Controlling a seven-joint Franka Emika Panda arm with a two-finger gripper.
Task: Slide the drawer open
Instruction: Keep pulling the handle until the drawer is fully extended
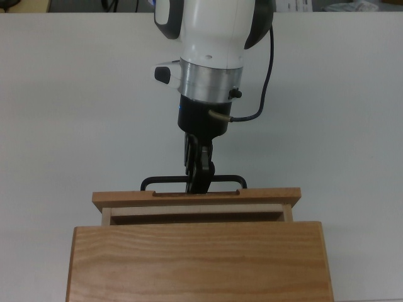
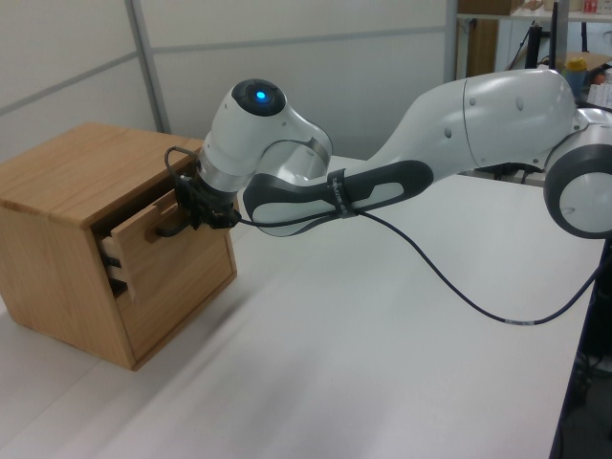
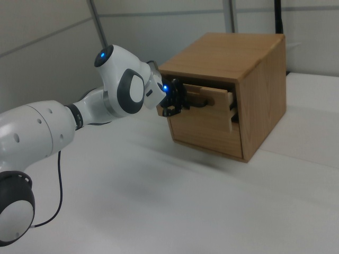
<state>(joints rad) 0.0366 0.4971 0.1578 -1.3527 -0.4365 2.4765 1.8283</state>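
Note:
The drawer [image 1: 196,197] is in the upper part of a light wooden cabinet [image 1: 201,261] and stands pulled out a short way, with a dark gap behind its front panel. In the top view its black bar handle [image 1: 165,181] runs along the front, and my gripper [image 1: 198,183] comes from the far side and is shut on the bar's middle. In the left view the gripper [image 2: 185,212] sits at the drawer front [image 2: 143,218], covering most of the handle. The right view has the gripper [image 3: 181,102] at the handle [image 3: 197,104], left of the drawer front [image 3: 216,100].
The cabinet stands on a white table [image 2: 382,363]. A black cable [image 2: 459,287] hangs from my arm down to the table. A plain panel below the drawer stays flush. Grey wall panels stand behind the table.

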